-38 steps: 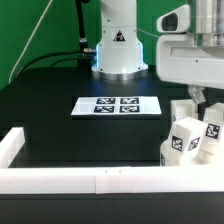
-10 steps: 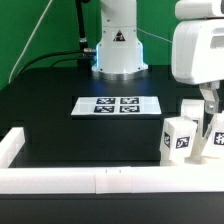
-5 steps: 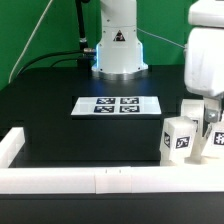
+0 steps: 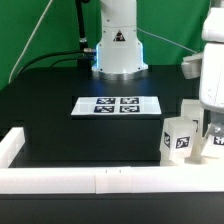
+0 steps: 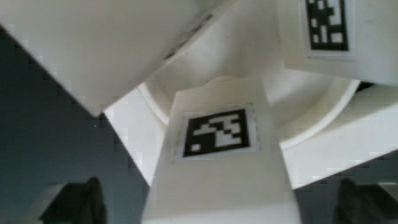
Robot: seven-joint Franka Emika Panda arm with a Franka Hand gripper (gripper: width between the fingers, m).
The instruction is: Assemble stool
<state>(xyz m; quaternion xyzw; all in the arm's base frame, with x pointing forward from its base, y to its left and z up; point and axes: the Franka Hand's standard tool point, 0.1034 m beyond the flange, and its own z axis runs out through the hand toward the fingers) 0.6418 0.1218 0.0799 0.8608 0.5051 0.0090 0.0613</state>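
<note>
White blocky leg (image 5: 217,150) — black-and-white tag (image 5: 219,133)

The stool legs (image 4: 180,138) look like smooth matt white plastic with printed black-and-white tags. The table (image 4: 60,110) is matt black. At twelve o'clock, the arm's base (image 4: 118,45) shows glossy white casing.

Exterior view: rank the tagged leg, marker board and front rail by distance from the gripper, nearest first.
1. Tagged leg, just on the exterior view's left of the gripper.
2. Marker board, mid-table, further to that left.
3. Front rail: not clearly farther than the board; too close to call.
</note>
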